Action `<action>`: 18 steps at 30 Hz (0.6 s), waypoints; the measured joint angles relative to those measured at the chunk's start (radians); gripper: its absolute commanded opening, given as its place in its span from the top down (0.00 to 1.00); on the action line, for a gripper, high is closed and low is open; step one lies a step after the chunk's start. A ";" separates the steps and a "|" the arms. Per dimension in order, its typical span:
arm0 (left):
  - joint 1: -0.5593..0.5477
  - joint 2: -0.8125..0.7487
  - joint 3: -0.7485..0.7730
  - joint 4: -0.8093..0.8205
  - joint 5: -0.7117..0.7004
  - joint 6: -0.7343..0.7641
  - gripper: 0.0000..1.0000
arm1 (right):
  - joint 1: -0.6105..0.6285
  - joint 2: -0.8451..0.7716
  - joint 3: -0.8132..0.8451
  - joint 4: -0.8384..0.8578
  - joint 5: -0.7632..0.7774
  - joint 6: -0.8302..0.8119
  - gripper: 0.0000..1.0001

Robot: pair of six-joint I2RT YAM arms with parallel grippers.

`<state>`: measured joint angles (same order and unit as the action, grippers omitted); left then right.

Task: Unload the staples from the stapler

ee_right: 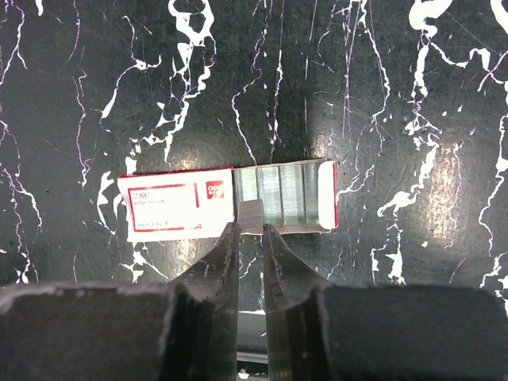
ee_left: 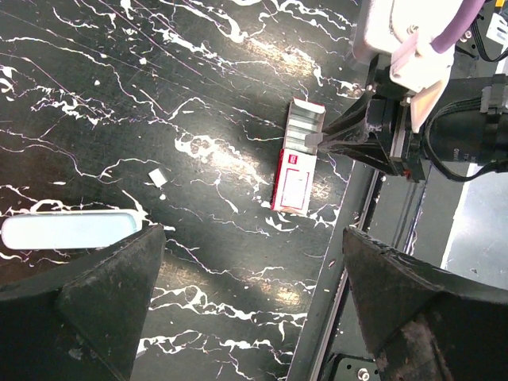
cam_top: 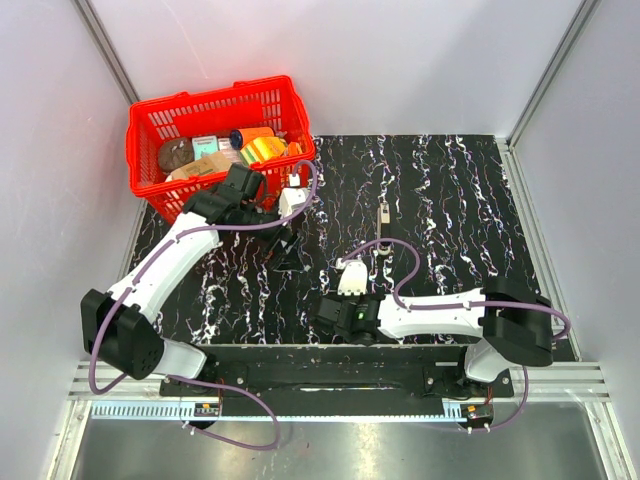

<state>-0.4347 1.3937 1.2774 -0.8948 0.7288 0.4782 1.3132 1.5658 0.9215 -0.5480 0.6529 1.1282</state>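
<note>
Right wrist view: right gripper (ee_right: 251, 232) is clamped on the staples (ee_right: 251, 213) at the uncovered end of the box (ee_right: 176, 204). Only the left wrist view shows the stapler (ee_left: 67, 230), flat on the table (ee_left: 198, 63) beside the left gripper (ee_left: 250, 246), jaws spread wide.

Left pincer (ee_left: 252, 238) spread wide, arm stretched forward — right pincer (ee_right: 251, 232) pinched narrow, forearm low, leftward.
</note>
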 measured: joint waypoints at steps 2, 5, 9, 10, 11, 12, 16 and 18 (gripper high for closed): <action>0.000 0.000 -0.006 0.006 0.000 -0.003 0.01 | 0.000 0.006 -0.002 0.009 0.000 -0.012 1.00; 0.000 0.000 -0.012 0.007 0.000 -0.008 0.01 | -0.002 0.007 -0.008 0.021 0.000 -0.026 1.00; 0.000 0.000 -0.012 0.013 0.000 -0.010 0.01 | -0.013 0.007 -0.021 0.040 0.000 -0.036 1.00; 0.000 0.000 -0.012 0.014 0.000 -0.010 0.01 | -0.015 0.007 -0.024 0.043 -0.001 -0.037 1.00; 0.000 0.000 -0.012 0.015 0.000 -0.013 0.01 | -0.018 0.007 -0.029 0.048 -0.002 -0.041 1.00; 0.000 0.000 -0.012 0.015 0.000 -0.013 0.01 | -0.020 0.007 -0.031 0.050 -0.003 -0.043 1.00; 0.000 0.000 -0.013 0.017 0.000 -0.016 0.01 | -0.026 0.007 -0.032 0.060 -0.011 -0.057 1.00; 0.000 0.000 -0.018 0.023 0.000 -0.017 0.01 | -0.027 0.008 -0.032 0.064 -0.011 -0.063 1.00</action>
<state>-0.4347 1.3933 1.2598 -0.8722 0.7292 0.4614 1.2861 1.5742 0.8894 -0.4843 0.6418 1.0653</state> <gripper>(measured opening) 0.988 0.185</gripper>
